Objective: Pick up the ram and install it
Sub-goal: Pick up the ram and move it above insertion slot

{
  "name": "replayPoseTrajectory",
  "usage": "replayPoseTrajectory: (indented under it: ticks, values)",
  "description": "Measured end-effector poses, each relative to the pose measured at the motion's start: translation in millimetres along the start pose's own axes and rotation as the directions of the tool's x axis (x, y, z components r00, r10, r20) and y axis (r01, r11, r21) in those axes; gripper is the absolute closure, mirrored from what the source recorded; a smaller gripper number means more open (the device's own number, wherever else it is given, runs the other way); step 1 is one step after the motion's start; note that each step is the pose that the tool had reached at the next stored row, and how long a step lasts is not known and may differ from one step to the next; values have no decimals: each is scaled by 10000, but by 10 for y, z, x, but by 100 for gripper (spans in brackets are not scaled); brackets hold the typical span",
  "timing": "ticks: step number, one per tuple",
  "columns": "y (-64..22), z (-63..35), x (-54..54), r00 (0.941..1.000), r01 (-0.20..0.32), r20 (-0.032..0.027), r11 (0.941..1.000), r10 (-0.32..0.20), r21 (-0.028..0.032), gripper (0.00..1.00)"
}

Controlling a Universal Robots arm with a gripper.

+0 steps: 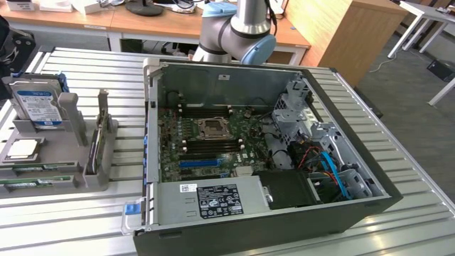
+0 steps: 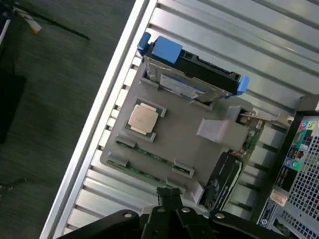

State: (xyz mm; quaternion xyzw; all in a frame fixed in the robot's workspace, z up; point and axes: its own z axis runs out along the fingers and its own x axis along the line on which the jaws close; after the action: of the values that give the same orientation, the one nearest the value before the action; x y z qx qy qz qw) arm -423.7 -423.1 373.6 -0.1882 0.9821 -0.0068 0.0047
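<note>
My claw (image 2: 168, 191) up close: fingers pressed together, nothing pinched, hanging above the near edge of the parts holder.

The ram (image 2: 142, 175) stands on its long edge in its groove on the grey holder (image 2: 189, 134). It's the stick closest to my claw, with a second green stick (image 2: 154, 155) right beside it. Past those are the processor chip (image 2: 143, 118) and the hard drive (image 2: 184, 84) standing on edge. The open computer case (image 1: 235, 82) sits next to the holder, and the memory slots (image 1: 213, 143) on its board look bare to me. So I'd say nothing's done yet: no pickup, no install, whole job left.
</note>
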Motion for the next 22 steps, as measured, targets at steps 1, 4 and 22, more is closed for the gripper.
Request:
replayPoseTrajectory:
  ticks: [1,4,22]
  values:
    - [0,0,0,9999,151,-13,9999,-151,37,89]
    - [0,0,0,9981,616,-53,9980,-615,141,89]
    - [0,0,0,9395,3425,-339,9373,-3409,645,89]
